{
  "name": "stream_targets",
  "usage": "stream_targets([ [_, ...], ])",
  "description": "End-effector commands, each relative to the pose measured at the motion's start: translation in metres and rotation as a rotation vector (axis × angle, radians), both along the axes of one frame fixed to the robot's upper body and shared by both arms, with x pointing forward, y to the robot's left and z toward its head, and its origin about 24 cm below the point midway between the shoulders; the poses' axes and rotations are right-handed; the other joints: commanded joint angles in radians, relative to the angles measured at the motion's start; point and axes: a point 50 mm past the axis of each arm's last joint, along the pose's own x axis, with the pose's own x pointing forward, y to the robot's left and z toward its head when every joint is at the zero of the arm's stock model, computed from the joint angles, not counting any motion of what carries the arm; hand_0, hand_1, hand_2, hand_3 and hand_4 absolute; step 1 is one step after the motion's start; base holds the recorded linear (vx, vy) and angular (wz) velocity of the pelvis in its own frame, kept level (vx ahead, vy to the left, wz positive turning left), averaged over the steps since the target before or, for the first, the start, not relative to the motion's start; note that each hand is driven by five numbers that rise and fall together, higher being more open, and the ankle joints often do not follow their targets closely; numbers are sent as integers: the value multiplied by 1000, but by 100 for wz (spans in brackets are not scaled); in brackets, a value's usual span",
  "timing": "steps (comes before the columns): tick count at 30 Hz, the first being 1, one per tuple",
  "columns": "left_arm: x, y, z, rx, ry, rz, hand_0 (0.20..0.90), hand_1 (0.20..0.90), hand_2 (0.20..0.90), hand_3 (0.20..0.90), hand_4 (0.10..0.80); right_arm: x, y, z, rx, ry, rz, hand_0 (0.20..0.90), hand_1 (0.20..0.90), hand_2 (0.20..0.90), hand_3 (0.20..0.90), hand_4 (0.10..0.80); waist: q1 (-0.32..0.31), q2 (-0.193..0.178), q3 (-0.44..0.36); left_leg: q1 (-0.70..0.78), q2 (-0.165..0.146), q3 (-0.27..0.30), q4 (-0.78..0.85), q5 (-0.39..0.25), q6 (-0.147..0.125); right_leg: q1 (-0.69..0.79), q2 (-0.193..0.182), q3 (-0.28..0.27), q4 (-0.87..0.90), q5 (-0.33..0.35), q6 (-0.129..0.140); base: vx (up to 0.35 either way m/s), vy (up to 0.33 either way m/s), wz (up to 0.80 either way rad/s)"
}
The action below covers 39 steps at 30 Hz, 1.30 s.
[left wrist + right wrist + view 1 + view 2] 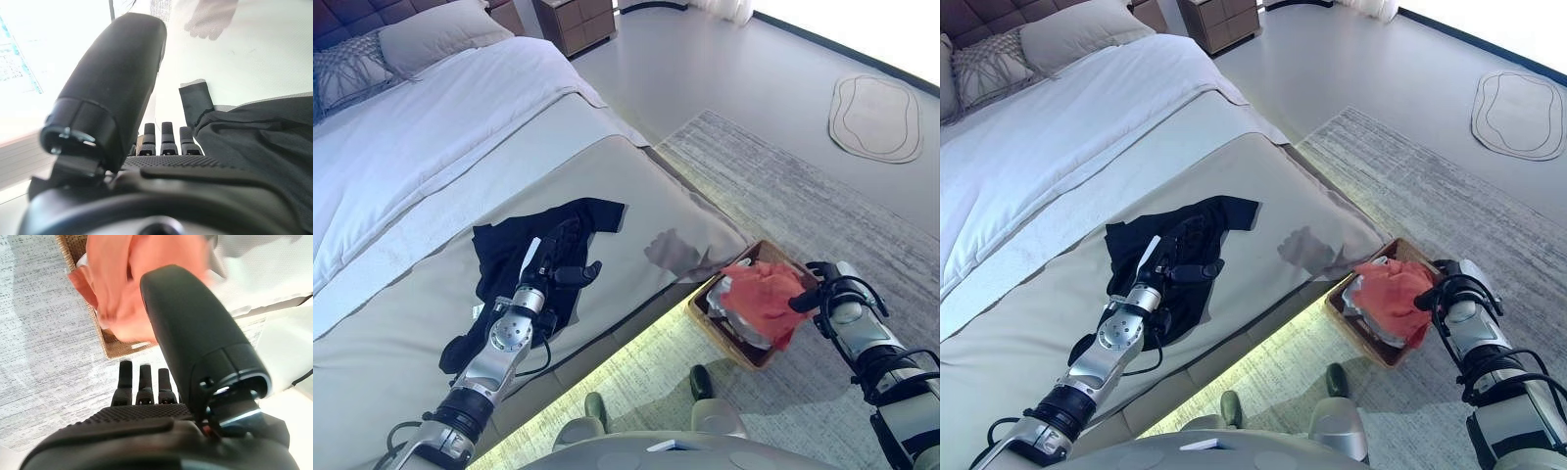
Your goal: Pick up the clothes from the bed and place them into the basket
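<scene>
A black garment (509, 250) lies spread on the beige bed cover (636, 196) near the bed's foot edge. My left hand (553, 262) is held above it with straight fingers, open; the garment also shows in the left wrist view (264, 142) beside the fingers (166, 134). A woven basket (709, 321) stands on the rug by the bed's corner. A red-orange cloth (764, 294) lies heaped in it and drapes over its near side. My right hand (824, 291) is beside the basket, next to that cloth, fingers (142, 379) straight and open. The cloth (122, 289) shows past the thumb.
Pale clothes (736, 318) lie under the red cloth in the basket. A grey rug (803, 196) covers the floor by the bed. Pillows (431, 34) are at the bed's head, a wooden nightstand (573, 22) stands behind it, and a small oval mat (874, 117) lies far right.
</scene>
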Motion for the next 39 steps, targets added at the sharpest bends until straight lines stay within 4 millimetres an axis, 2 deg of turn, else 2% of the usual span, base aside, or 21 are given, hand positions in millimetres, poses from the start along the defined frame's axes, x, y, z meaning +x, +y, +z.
stream_targets([
  [1, 23, -1, 45, 19, -222, -55, 900, 900, 900, 900, 800, 24, -9, 36, -86, -143, -3, 900, 900, 900, 900, 800, 13, -71, -11, 16, 36, -13, 2, -38, -18, 29, -63, -19, 11, -4, -2, 0, 0, 0],
  [8, 22, 2, 44, 22, -215, -40, 900, 900, 900, 900, 800, 25, -11, 39, -116, -136, 3, 900, 900, 900, 900, 800, 21, -80, -16, 14, 37, -22, 2, -35, -18, 33, -62, -25, 12, -4, -3, 0, 0, 0],
  [11, 21, 4, 43, 18, -208, -24, 900, 900, 900, 900, 800, 31, -8, 49, -154, -174, 34, 900, 900, 900, 900, 800, 26, -82, -18, 16, 36, -29, 2, -33, -18, 38, -62, -28, 11, -3, -4, 0, 0, 0],
  [13, 21, 3, 39, 13, -199, -6, 900, 900, 900, 900, 800, 46, 2, 67, -190, -264, 73, 900, 900, 900, 900, 800, 32, -83, -16, 15, 35, -39, 2, -31, -17, 42, -64, -33, 14, -4, -8, 5, 12, 3],
  [17, 19, 6, 32, 26, -173, 26, 900, 900, 900, 900, 800, 75, 40, 107, -218, -457, 178, 900, 900, 900, 900, 800, 57, -93, -20, -6, 28, -73, 2, -21, -14, 39, -71, -56, 30, -13, -11, -10, 4, 15],
  [22, 7, 17, 19, 30, -119, 69, 900, 900, 900, 900, 800, 92, 72, 139, -259, -574, 345, 900, 900, 900, 900, 800, 101, -99, -31, -24, 23, -116, 2, -8, -12, 43, -74, -84, 57, -42, -21, 54, 19, 20],
  [25, 4, 22, 12, 39, -92, 108, 900, 900, 900, 900, 800, 102, 85, 166, -321, -653, 407, 900, 900, 900, 900, 800, 143, -96, -24, -40, 18, -149, 2, -4, -11, 43, -87, -127, 84, -63, -23, 43, 29, 33],
  [27, 4, 24, 13, 43, -99, 116, 900, 900, 900, 900, 800, 110, 93, 184, -368, -705, 426, 900, 900, 900, 900, 800, 175, -94, -11, -60, 8, -176, 7, -3, -10, 32, -100, -156, 111, -78, -24, -21, 61, 39],
  [28, 4, 26, 15, 44, -115, 107, 900, 900, 900, 900, 800, 113, 96, 200, -413, -748, 427, 900, 900, 900, 900, 800, 203, -87, 7, -85, -3, -202, 27, -4, -7, 17, -112, -179, 151, -98, -27, -48, 64, 38],
  [29, 4, 26, 16, 45, -116, 105, 900, 900, 900, 900, 800, 114, 96, 201, -419, -753, 430, 900, 900, 900, 900, 800, 203, -86, 9, -90, -6, -206, 32, -5, -7, 13, -114, -182, 158, -101, -27, -70, 79, 43],
  [33, 10, 29, 32, 79, -200, 69, 900, 900, 900, 900, 800, 123, 109, 239, -522, -822, 451, 900, 900, 900, 900, 800, 270, -65, 91, -201, -54, -279, 170, -31, 1, -57, -166, -236, 305, -159, -33, -149, 57, 55],
  [36, 15, 31, 38, 103, -221, 82, 900, 900, 900, 900, 800, 131, 115, 248, -549, -806, 460, 900, 900, 900, 900, 800, 314, -56, 147, -253, -82, -315, 270, -63, 4, -75, -207, -271, 395, -193, -37, -77, 18, 47],
  [39, 11, 36, 35, 109, -193, 88, 900, 900, 900, 900, 800, 138, 121, 252, -577, -770, 462, 900, 900, 900, 900, 800, 360, -49, 194, -287, -115, -351, 371, -106, 15, -66, -242, -297, 491, -242, -47, 70, 40, 52],
])
